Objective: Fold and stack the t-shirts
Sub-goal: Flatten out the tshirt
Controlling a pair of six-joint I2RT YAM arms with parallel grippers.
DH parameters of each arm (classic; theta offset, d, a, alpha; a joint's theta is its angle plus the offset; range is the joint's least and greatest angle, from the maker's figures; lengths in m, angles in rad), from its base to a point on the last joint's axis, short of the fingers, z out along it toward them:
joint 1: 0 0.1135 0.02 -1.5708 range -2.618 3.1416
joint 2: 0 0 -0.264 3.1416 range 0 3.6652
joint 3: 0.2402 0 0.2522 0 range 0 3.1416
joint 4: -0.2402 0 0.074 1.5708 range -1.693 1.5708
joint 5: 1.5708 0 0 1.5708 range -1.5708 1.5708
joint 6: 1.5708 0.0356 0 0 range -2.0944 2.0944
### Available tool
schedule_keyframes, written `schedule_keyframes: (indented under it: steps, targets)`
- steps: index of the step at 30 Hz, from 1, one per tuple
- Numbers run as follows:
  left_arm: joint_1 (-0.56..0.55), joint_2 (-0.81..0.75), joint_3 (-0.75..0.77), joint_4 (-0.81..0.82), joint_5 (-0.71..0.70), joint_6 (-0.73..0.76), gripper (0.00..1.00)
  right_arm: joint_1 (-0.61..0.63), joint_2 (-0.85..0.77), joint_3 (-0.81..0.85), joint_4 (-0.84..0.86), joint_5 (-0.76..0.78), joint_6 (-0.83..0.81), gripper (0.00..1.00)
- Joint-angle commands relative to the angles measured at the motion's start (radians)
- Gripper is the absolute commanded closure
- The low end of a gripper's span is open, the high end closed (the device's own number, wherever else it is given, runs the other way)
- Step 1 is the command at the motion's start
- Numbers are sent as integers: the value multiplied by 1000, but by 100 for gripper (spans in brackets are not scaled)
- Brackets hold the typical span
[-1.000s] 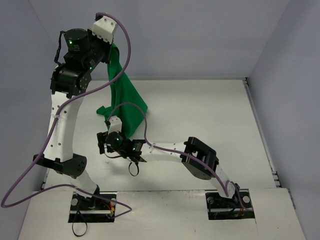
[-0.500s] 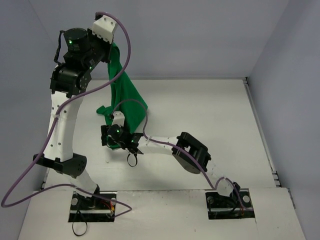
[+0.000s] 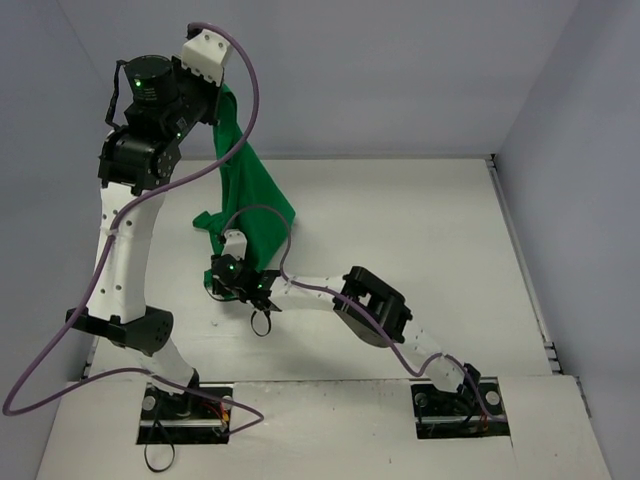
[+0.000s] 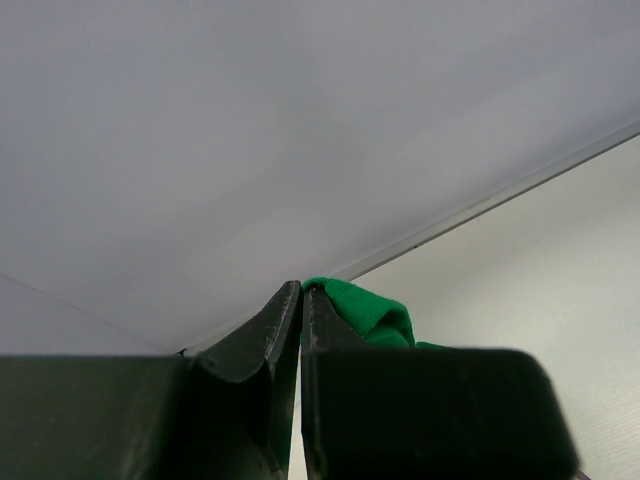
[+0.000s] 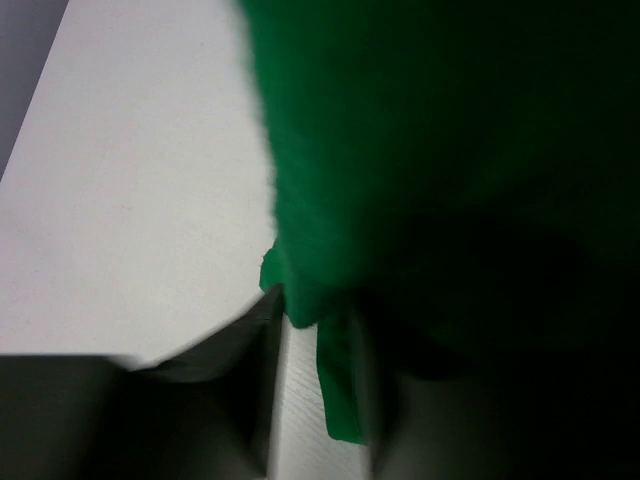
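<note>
The bright-green t-shirt (image 3: 250,190) hangs from high at the back left, and its lower end drapes onto the white table (image 3: 420,230). My left gripper (image 4: 301,290) is shut on the shirt's top edge, where a green fold (image 4: 372,315) shows beside the fingers. My right gripper (image 5: 315,310) is low at the shirt's bottom edge. Its jaws stand partly apart around a thin green hem strip (image 5: 338,390). Bare table shows in the gap between them. The view there is blurred.
Purple cables (image 3: 255,110) loop from both arms near the shirt. Grey walls close off the back and the sides. The table's right edge (image 3: 512,240) runs along the right wall. The right arm's elbow (image 3: 372,305) lies low over the middle of the table.
The right arm has come down to the shirt's lower edge, and its jaws have narrowed round the hem. The left arm and the hanging shirt have stayed in place.
</note>
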Motion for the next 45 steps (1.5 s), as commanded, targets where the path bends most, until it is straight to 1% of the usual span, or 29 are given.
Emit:
schedule_keyframes:
  steps: [1,2,4,5,7,10,12,14,16,17,19,20,22,24,26,28,31,33,36,40,45]
  targets:
    - [9,-60,59,108,4,-8,100,-30,-35,28,48,21,-26,89]
    - [10,-64,52,108,3,-4,100,-32,-54,7,49,20,-48,94]
    - [16,-76,31,108,-3,2,100,-38,-123,-52,50,14,-116,100]
    - [18,-81,21,109,-3,4,100,-38,-177,-77,48,10,-171,100]
    - [29,-104,-34,119,-2,6,100,-30,-277,-197,50,-4,-250,100]
    - [44,-135,-110,155,-10,24,100,-9,-477,-339,47,-38,-442,100]
    - [58,-155,-161,173,-20,43,100,-5,-637,-446,41,-120,-551,100]
    - [74,-175,-200,194,-28,52,100,-8,-772,-536,21,-215,-726,100]
    - [102,-182,-233,201,-41,53,100,-44,-952,-627,-17,-354,-840,100]
    - [115,-185,-241,200,-46,48,100,-59,-1006,-635,-55,-391,-884,100]
    - [147,-189,-245,192,-48,27,100,-123,-1092,-590,-267,-426,-962,100]
    - [162,-193,-246,189,-51,19,100,-170,-1122,-562,-339,-456,-973,100]
    - [177,-201,-252,188,-61,12,100,-245,-1198,-517,-411,-488,-1012,100]
    - [193,-215,-252,189,-72,8,100,-338,-1254,-483,-497,-483,-1052,100]
    - [203,-228,-246,190,-97,4,100,-383,-1321,-466,-524,-409,-1103,100]
    - [211,-244,-237,191,-102,0,100,-420,-1374,-450,-545,-370,-1131,100]
    - [215,-269,-230,204,-106,-2,100,-462,-1428,-433,-574,-299,-1157,100]
    - [215,-285,-222,218,-126,-6,100,-469,-1443,-417,-582,-245,-1190,100]
    - [215,-303,-204,254,-156,4,100,-514,-1431,-336,-582,-175,-1263,100]
    - [215,-329,-207,304,-177,25,100,-547,-1393,-202,-581,-134,-1354,100]
    - [215,-365,-231,340,-184,44,100,-547,-1370,-132,-582,-75,-1444,100]
